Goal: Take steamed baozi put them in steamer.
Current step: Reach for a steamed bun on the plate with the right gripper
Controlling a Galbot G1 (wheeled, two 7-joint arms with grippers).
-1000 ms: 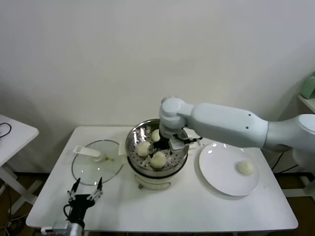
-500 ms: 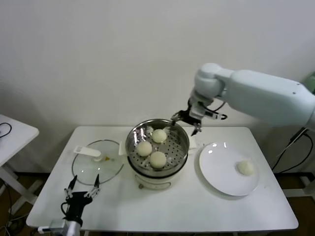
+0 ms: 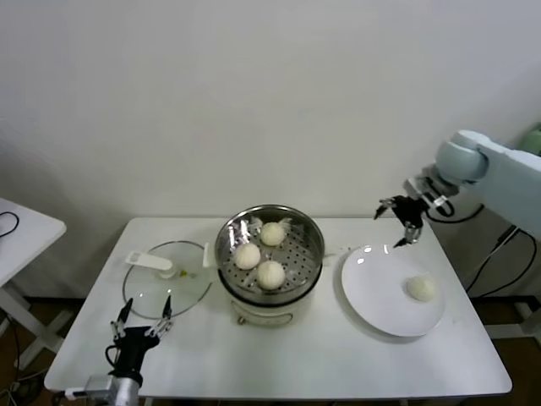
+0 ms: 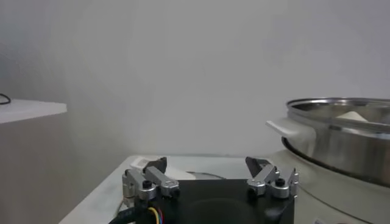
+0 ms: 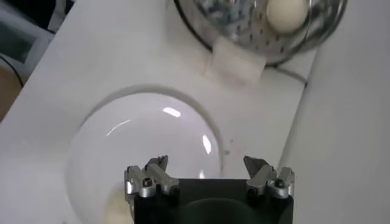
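Right end effector (image 3: 404, 222) raised, agape; left end effector (image 3: 142, 321) low, agape.

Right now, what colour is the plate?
White: the plate, seen best in the head view.

Soft, even, bright light from overhead; glare spots gleam on the white plate (image 5: 140, 143) under my right pincer (image 5: 207, 176), whose near fingers blur slightly.

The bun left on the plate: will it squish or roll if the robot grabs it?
The bun looks soft and puffy, so it probably dents if squeezed. Its domed shape sits flat on the plate, so it likely won't roll. The open right tool hovers above the plate's far edge.
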